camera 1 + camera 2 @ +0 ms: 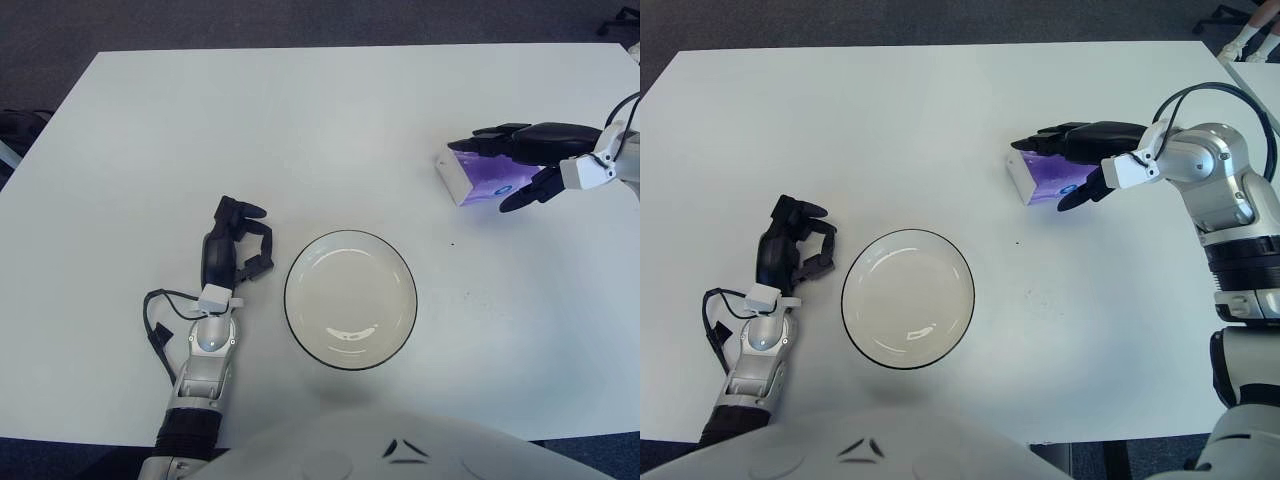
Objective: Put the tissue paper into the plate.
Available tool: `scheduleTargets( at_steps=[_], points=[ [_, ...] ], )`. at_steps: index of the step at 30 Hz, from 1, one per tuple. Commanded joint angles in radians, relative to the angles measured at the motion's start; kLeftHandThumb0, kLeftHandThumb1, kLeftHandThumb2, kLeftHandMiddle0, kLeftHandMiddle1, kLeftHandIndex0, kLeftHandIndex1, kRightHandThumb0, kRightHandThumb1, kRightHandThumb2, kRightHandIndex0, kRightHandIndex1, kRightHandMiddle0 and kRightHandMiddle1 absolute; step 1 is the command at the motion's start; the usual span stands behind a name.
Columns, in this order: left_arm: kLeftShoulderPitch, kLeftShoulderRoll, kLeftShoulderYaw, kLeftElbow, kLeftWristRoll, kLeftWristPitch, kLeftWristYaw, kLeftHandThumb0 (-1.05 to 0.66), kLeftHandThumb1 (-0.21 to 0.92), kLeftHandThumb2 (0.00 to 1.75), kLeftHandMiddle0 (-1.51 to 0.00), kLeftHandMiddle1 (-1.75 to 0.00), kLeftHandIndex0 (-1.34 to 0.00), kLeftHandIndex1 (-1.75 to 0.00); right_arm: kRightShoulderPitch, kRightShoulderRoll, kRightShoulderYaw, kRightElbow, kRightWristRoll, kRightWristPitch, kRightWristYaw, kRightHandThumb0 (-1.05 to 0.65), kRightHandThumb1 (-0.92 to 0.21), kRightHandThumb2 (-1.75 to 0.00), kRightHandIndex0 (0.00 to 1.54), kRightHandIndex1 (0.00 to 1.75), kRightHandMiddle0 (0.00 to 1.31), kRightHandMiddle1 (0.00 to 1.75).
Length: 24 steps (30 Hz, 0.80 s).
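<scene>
Your right hand [1080, 160] is the one at work: it reaches in from the right over the tissue pack [470, 172], a small purple-and-white packet lying on the white table [300, 120] well to the right of, and beyond, the plate [351, 299]. The long fingers [505, 140] stretch across the top of the pack while the thumb hangs at its near side, so the hand is fairly wide and brackets the pack rather than clamping it. You cannot tell from these views whether the fingers touch the wrapper; treat the pack as not yet gripped.

The pack lies with its white end facing toward the plate and its purple body running back under your palm, so its long axis runs roughly in line with your reach. You would need to close across the short width. From there the plate lies toward you and to the left.

Your left hand [235, 252] shows just left of the plate with its fingers curled, holding nothing.
</scene>
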Motion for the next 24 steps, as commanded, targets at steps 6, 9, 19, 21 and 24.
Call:
scheduleTargets(
  at_steps=[6,9,19,21,24],
  points=[
    [0.076,-0.026,-0.011,0.109,0.002,0.042,-0.012,-0.01,0.48,1.05,-0.62,-1.46,-0.32,-1.75,-0.032,-0.006,0.02,-0.016,0.02,0.012,0.072,-1.05,-0.74,-0.25,0.0,0.0,0.0,0.0],
    [0.075,-0.029,-0.01,0.109,-0.001,0.04,-0.012,-0.01,0.47,1.05,-0.63,-1.45,-0.32,-1.75,-0.044,0.012,0.039,-0.004,0.005,0.018,0.083,-1.05,-0.73,-0.25,0.0,0.0,0.0,0.0],
    [0.085,-0.045,0.0,0.098,-0.015,0.042,-0.01,-0.01,0.49,1.02,-0.63,-1.42,-0.33,-1.75,-0.091,0.049,0.107,0.072,-0.034,0.02,0.112,-1.02,-0.58,-0.47,0.0,0.0,0.0,0.0],
    [0.089,-0.046,0.001,0.096,-0.013,0.04,-0.008,-0.01,0.49,1.02,-0.63,-1.42,-0.32,-1.75,-0.099,0.054,0.113,0.089,-0.042,0.011,0.106,-1.02,-0.56,-0.49,0.0,0.0,0.0,0.0],
    [0.092,-0.048,0.002,0.093,-0.012,0.041,-0.009,-0.01,0.49,1.02,-0.63,-1.43,-0.32,-1.75,-0.112,0.061,0.121,0.118,-0.052,-0.006,0.093,-1.01,-0.55,-0.52,0.0,0.0,0.0,0.0]
  ],
)
